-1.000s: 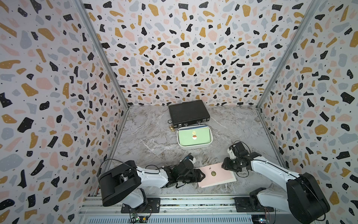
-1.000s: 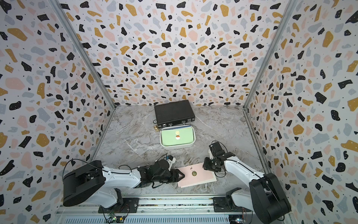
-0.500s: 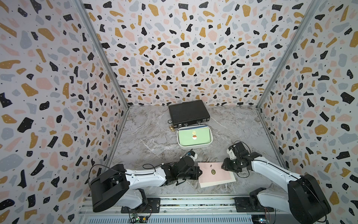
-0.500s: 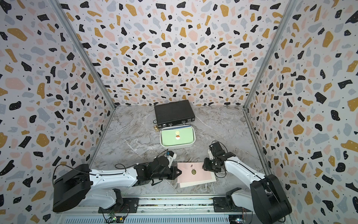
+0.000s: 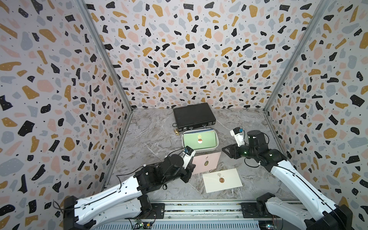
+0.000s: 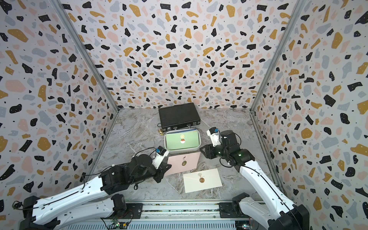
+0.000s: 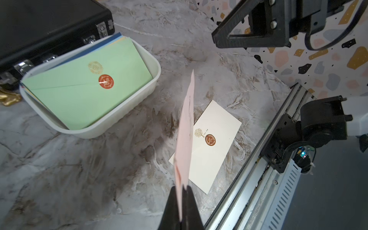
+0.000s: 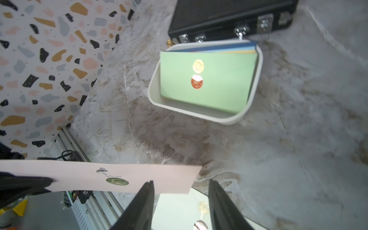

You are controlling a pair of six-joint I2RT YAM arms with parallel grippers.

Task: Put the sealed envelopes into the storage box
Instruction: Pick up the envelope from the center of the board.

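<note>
While the left claw (image 7: 181, 187) pinches the pink envelope (image 5: 207, 162) by one short edge, clear of the counter (image 5: 151, 137), the right claw (image 8: 180, 182) hangs spread and empty near its opposite corner. Just beyond sits the storage box (image 5: 199, 149), topped by a green envelope (image 5: 199, 140). A cream envelope (image 5: 222, 180) lies flat by the front rail.

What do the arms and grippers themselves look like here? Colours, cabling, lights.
The left arm and right arm match: white link shells, black joint housings. The left gripper and right gripper are black, with triangular open-frame fingers. A white camera module with a blue connector sits at each wrist. Thin black cables loop alongside. Small green lights glow near the right wrist.
</note>
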